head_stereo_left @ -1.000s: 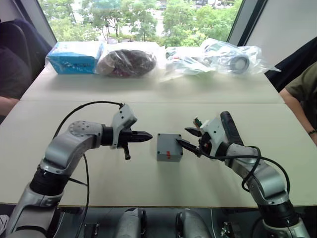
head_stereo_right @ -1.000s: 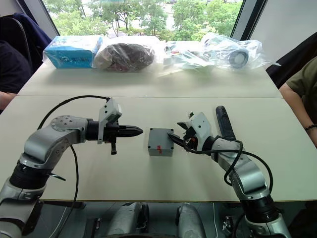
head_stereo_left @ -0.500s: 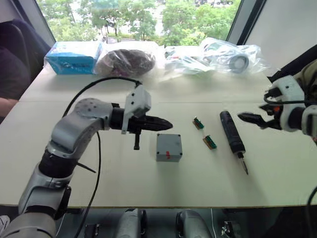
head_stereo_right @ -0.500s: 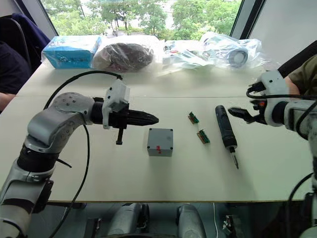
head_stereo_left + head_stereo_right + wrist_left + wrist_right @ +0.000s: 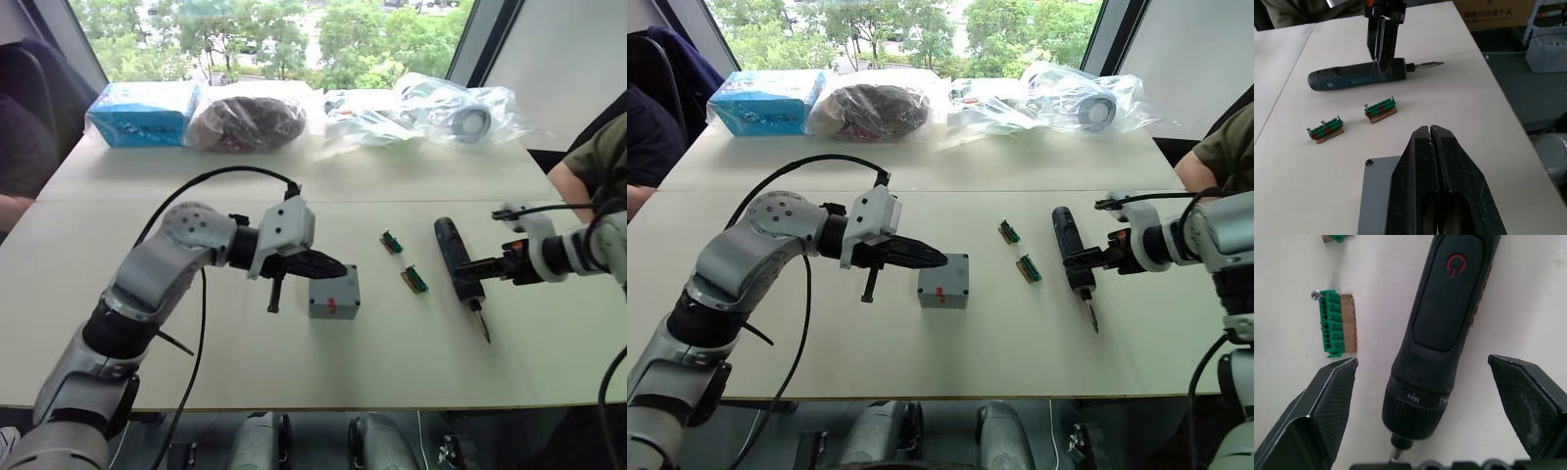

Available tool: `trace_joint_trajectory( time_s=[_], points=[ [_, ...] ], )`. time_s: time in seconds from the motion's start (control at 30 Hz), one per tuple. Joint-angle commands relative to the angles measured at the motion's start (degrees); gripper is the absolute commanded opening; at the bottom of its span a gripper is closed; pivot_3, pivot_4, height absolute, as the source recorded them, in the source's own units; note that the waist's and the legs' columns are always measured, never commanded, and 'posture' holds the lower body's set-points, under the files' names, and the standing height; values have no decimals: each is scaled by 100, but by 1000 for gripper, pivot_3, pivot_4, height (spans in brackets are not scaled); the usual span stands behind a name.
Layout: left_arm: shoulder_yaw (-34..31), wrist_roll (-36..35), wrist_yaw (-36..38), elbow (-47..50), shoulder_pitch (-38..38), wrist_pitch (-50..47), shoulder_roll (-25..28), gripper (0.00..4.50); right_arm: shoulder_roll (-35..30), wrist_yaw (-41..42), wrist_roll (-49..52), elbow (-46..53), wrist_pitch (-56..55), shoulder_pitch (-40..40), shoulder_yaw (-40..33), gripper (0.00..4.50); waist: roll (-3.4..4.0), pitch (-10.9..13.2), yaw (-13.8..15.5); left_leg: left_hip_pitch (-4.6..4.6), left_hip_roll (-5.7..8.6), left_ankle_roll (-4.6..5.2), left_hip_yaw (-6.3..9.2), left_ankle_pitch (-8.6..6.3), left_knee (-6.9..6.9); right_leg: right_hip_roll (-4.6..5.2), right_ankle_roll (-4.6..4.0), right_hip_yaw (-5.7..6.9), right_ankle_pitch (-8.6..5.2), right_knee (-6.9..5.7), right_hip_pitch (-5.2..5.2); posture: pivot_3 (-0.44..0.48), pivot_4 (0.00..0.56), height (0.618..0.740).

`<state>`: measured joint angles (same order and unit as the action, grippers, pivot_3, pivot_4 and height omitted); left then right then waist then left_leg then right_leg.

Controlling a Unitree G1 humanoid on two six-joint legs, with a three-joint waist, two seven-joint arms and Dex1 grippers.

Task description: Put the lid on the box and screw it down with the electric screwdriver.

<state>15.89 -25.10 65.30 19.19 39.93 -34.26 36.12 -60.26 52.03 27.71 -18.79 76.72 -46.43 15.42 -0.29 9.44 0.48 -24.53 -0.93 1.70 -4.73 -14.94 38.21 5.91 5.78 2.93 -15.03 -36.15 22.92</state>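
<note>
The grey box (image 5: 334, 296) with a red mark on its front stands mid-table. Its flat grey top, the lid (image 5: 1376, 191), lies on it with a screw in one corner. My left gripper (image 5: 341, 266) is shut and hovers just over the box's top, fingertips (image 5: 1429, 131) pressed together. The black electric screwdriver (image 5: 453, 250) lies on the table to the right, bit pointing toward me. My right gripper (image 5: 1422, 363) is open and straddles the screwdriver near its chuck, one finger (image 5: 1332, 396) on each side, not closed on it.
Two small green terminal blocks (image 5: 392, 242) (image 5: 414, 280) lie between box and screwdriver. Plastic bags (image 5: 460, 113) and a blue package (image 5: 147, 113) line the table's far edge. A person's arm (image 5: 588, 166) is at the right edge and another person sits at far left.
My right gripper swung away from the box out to the right, then came in over the screwdriver. My left gripper advanced to the right and now sits over the box.
</note>
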Motion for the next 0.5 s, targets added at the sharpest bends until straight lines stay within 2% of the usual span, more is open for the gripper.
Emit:
trace_joint_trajectory(
  time_s=[0.03,0.33,0.37,0.5],
  points=[
    [-228,-61,-209,289,-118,-113,62,0,15,429,-457,-406,-390,-296,467,4451,0,0,7,0,0,0,0,0,0,0,0,0,0,0,0,0,150,740],
    [-431,-158,-774,676,-466,-455,7,0,353,1300,-1455,-1368,-1089,-733,1458,4451,-3,-2,-9,2,0,-1,0,1,2,-1,1,1,1,0,-4,0,150,740],
    [-451,-169,-820,704,-498,-479,3,0,410,1388,-1564,-1467,-1157,-770,1541,4026,-4,-3,-14,2,0,-1,1,1,2,-2,1,1,1,0,-5,0,150,740],
    [-500,-158,-983,749,-599,-532,0,0,621,1721,-2022,-1941,-1473,-941,1783,2806,-7,-4,-25,4,0,-2,2,1,3,-2,1,2,1,0,-8,0,150,740]
  ],
)
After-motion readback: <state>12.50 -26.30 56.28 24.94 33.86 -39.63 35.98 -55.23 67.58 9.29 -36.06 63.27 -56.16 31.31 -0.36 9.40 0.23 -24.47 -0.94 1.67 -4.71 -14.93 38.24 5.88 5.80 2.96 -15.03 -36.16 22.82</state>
